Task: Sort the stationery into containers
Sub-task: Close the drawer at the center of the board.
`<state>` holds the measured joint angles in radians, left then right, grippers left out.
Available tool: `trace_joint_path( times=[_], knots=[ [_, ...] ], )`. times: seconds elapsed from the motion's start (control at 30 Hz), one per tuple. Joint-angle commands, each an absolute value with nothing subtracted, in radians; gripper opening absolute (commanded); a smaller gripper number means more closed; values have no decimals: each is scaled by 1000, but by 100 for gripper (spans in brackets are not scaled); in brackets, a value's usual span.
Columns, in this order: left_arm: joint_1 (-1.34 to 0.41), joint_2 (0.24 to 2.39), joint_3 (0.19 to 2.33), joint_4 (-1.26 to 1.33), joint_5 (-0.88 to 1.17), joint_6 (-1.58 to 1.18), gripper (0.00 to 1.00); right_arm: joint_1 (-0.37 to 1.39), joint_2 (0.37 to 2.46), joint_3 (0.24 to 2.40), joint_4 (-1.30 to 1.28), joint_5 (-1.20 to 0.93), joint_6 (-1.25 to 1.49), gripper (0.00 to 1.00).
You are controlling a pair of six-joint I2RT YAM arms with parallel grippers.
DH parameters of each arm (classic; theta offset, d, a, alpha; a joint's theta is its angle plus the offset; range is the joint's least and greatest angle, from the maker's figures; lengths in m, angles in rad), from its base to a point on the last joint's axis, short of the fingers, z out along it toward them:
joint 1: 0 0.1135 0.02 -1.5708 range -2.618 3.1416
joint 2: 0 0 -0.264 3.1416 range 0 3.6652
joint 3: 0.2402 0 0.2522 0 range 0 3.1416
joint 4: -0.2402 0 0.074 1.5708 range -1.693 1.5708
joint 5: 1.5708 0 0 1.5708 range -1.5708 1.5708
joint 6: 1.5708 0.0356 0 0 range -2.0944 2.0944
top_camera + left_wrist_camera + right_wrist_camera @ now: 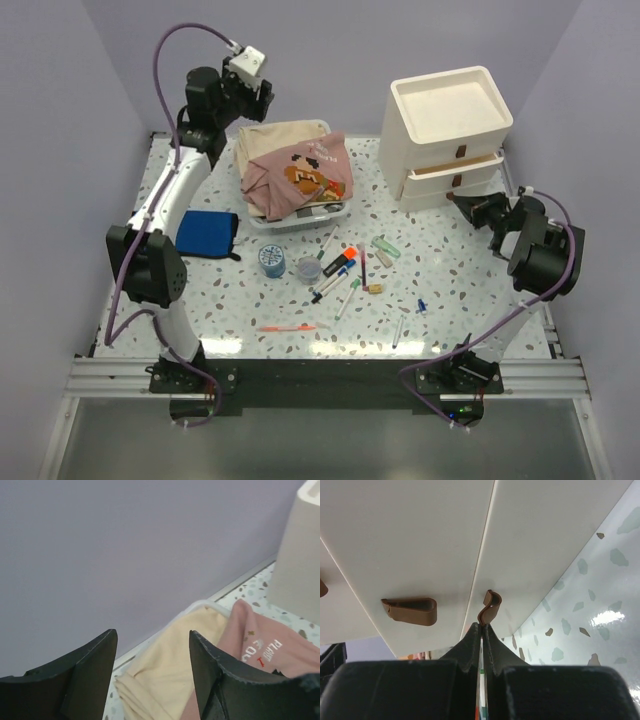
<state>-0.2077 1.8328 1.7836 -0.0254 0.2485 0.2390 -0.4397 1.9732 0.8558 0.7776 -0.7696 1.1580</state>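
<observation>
On the near half of the table, between the arm bases, the stationery point(345, 270) lies loose. Pens and markers are in a fan, a blue tape roll point(271, 258) has a clear cup point(308, 269) just beside it, and an orange pen point(285, 327) lies nearest the edge. None of it sits in a container, as far as I can see.

Further back on the right, the right gripper point(481, 630) has its jaws pressed together and grips the lowest brown handle of the drawer unit. One drawer appears slightly pulled out. The tray top point(400, 110) shows no items.

At far left, the left gripper point(152, 640) hangs over the clothes point(300, 165) in their basket, jaws apart and empty.

Judgement: sorting not begun. Drawer access looks like the step in hand, and every item is left to place.
</observation>
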Motion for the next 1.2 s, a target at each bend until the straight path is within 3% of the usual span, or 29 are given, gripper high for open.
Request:
trace_joint_path(
  times=[0.0,0.13,0.5,0.57,0.63,0.8,0.9,0.97,1.0,1.03,1.17],
  knots=[
    [-163,1849,1740,-173,665,89,64,-437,1896,888,694,-802,1076,0],
    [-163,1845,1661,-241,773,75,59,-437,1882,911,597,-819,1016,0],
    [-166,1874,1634,-259,811,84,43,-437,1875,923,522,-811,950,0],
    [-173,1876,1634,-253,812,86,50,-437,1875,922,518,-810,946,0],
    [-195,1865,1643,-227,702,121,66,-437,1873,920,518,-811,946,0],
    [-323,1899,1823,-81,620,189,72,-439,1871,913,522,-813,943,0],
    [-417,1983,1942,-106,696,157,61,-437,1881,920,535,-811,953,0],
    [-463,2002,1918,-66,721,138,39,-437,1888,931,537,-810,951,0],
    [-506,2006,1892,-37,727,129,12,-437,1891,939,540,-808,950,0],
    [-526,2008,1863,-16,732,118,0,-437,1896,942,549,-804,953,0],
    [-597,2026,1698,292,736,12,0,-437,1911,950,578,-799,972,0]
  ],
)
